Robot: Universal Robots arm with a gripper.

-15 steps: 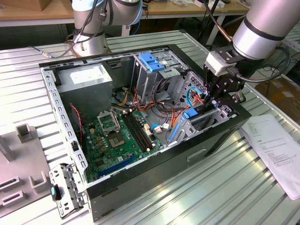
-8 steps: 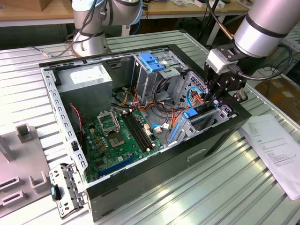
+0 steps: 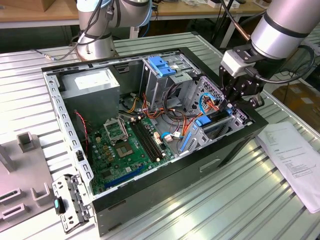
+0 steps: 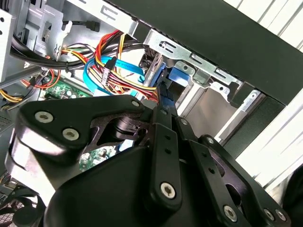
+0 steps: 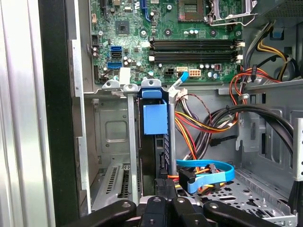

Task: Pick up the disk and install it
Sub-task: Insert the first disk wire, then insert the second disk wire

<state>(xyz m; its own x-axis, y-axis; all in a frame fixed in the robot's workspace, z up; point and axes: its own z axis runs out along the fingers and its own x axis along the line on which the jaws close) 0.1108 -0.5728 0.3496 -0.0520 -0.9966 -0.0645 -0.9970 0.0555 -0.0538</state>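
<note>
The disk [image 3: 209,127] stands on edge in the metal drive bay at the corner of the open computer case [image 3: 165,187] on the exterior view's right, its blue carrier rail facing the motherboard. In the first wrist view the disk [image 5: 160,151] sits in its slot with a blue tab on its upper edge. My gripper [image 3: 231,106] hangs right over the bay. In both wrist views the black fingers [image 5: 156,205] come together on the disk's near end [image 4: 157,78]. The gripper [image 5: 166,187] is shut.
Red, yellow and blue cables [image 3: 207,102] crowd the bay beside the disk. A grey drive cage with a blue latch [image 3: 162,65] stands behind. The motherboard [image 3: 127,145] and power supply [image 3: 95,82] lie further left. A paper sheet [image 3: 295,157] lies right of the case.
</note>
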